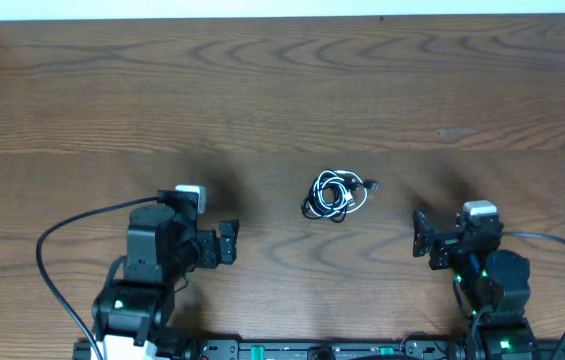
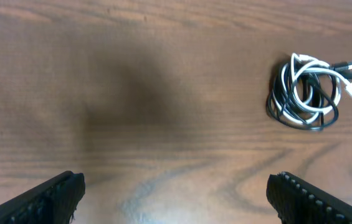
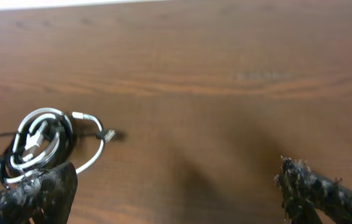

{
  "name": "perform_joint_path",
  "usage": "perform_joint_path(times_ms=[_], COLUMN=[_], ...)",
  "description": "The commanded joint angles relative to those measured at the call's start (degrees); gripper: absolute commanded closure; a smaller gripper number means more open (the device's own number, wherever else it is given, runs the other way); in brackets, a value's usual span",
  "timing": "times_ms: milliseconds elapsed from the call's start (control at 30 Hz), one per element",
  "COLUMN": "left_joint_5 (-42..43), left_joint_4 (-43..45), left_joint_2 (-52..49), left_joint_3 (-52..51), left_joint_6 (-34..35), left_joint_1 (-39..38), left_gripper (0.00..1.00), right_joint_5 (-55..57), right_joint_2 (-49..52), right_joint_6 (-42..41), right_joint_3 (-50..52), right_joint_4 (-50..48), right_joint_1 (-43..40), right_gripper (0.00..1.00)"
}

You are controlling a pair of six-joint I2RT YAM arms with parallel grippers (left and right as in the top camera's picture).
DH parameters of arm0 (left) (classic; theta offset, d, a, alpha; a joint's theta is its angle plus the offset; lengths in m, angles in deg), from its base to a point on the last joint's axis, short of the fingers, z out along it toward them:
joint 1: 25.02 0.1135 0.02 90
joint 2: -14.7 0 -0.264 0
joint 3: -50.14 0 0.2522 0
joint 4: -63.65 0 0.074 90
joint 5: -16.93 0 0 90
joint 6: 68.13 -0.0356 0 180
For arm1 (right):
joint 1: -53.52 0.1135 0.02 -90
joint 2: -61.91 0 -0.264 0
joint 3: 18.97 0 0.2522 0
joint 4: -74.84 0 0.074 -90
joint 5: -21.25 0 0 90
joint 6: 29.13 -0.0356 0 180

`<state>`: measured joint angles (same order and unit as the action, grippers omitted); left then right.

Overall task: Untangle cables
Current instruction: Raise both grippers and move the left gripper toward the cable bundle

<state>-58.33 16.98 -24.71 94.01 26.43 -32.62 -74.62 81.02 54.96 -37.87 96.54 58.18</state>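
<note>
We see the wooden surface carrying everything. Both arms sit low at the near edge, their ends facing inward. The left tool is spread wide and holds nothing; the right tool gapes equally, empty. Between them, slightly farther back, the cables, one white, one black, lie coiled together.

Left arm and right arm: black, boxy housings. White cap on each wrist. Thick black cable loops off each outer side. Green lights glow low on both. Left gripper fingers ribbed. Right gripper fingers scuffed, rough-edged.
</note>
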Motion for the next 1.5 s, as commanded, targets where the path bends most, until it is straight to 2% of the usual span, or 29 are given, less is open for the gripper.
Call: perform_joint_path(times_ms=[0, 200, 333, 533, 1067, 1267, 1467], left_joint_5=[0.9, 0.9, 0.9, 0.9, 1.1, 1.1, 1.1], left_joint_4=[-2.2, -4.8, -4.4, -4.4, -3.3, -0.8, 0.5], left_joint_2=[-2.6, -5.6, -5.6, -5.6, -5.8, -5.9, -10.2], left_joint_3=[4.9, 9.9, 10.4, 10.4, 10.4, 10.5, 14.9], left_joint_6=[0.5, 0.5, 0.5, 0.5, 0.5, 5.1, 5.5], left_joint_1=[0.1, 0.1, 0.1, 0.1, 0.1, 0.1, 0.1], left_gripper=[0.02, 0.02, 0.02, 0.02, 0.02, 0.02, 0.02], right_joint_5=[2.1, 2.6, 2.8, 2.7, 0.8, 0.8, 0.8], right_joint_2=[4.0, 12.7, 21.7, 30.0, 30.7, 30.7, 30.7], right_joint_6=[-0.7, -0.7, -0.7, 0.9, 0.4, 0.1, -2.8], right_joint_3=[-5.1, -14.2, -22.6, -29.9, -30.9, -30.9, -30.9], right_joint_4=[1.8, 8.5, 17.0, 20.2, 18.2, 17.3, 16.8], right_joint_1=[0.2, 0.2, 0.2, 0.2, 0.2, 0.2, 0.3], right_gripper=[0.01, 0.01, 0.01, 0.01, 0.01, 0.01, 0.01])
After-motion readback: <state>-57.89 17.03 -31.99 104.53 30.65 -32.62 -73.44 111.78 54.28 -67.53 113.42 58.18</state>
